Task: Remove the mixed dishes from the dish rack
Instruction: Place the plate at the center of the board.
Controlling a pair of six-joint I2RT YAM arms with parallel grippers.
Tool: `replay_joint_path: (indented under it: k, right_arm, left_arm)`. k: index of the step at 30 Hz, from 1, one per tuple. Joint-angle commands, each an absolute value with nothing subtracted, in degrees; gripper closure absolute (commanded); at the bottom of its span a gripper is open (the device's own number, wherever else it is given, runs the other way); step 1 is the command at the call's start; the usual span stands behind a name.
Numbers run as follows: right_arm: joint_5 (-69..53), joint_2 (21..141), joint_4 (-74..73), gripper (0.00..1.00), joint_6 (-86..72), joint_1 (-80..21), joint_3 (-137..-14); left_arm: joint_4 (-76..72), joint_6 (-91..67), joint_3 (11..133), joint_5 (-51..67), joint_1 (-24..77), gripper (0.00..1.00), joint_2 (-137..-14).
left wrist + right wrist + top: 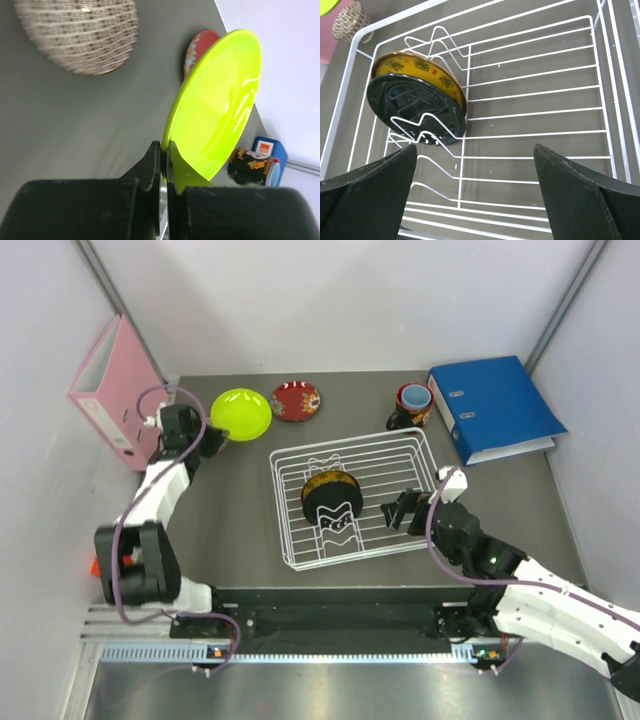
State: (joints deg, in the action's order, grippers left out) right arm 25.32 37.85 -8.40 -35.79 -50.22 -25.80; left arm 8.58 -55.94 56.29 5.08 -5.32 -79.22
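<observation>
My left gripper (163, 150) is shut on the rim of the lime-green bowl (220, 105), at the table's back left (241, 413). The beige net-patterned bowl (82, 35) lies close beside it; the top view hides it. The red bowl (297, 400) and the dark mug (411, 406) stand on the table behind the dish rack (400, 455). Two dishes, one yellow and one black, stand on edge in the rack's wavy dividers. My right gripper (405, 508) hangs open over the rack's right half, nothing between its fingers, with the two dishes to its left.
A pink binder (110, 390) leans at the far left, just behind the left arm. A blue binder (495, 405) lies at the back right, next to the mug. The walls close in on both sides of the table.
</observation>
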Motion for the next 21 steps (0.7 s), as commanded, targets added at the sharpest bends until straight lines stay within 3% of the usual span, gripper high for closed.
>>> replay_joint_path:
  k: [1,12,21]
  right_arm:
    - [26.2,37.9,-8.1,0.0,-33.7,-50.6,-29.2]
    - [24.1,41.3,-8.3,0.0,-33.9,-50.5,-34.3]
    - [24.3,43.5,-8.9,0.0,-33.7,-50.4,-35.9]
  left_arm:
    - [-1.2,-57.1,65.7,10.5,-1.5,1.0,-89.7]
    - [5.5,-52.8,96.7,14.6,5.2,1.0,-117.7]
    - [8.7,-52.6,107.0,16.3,5.3,1.0,-130.0]
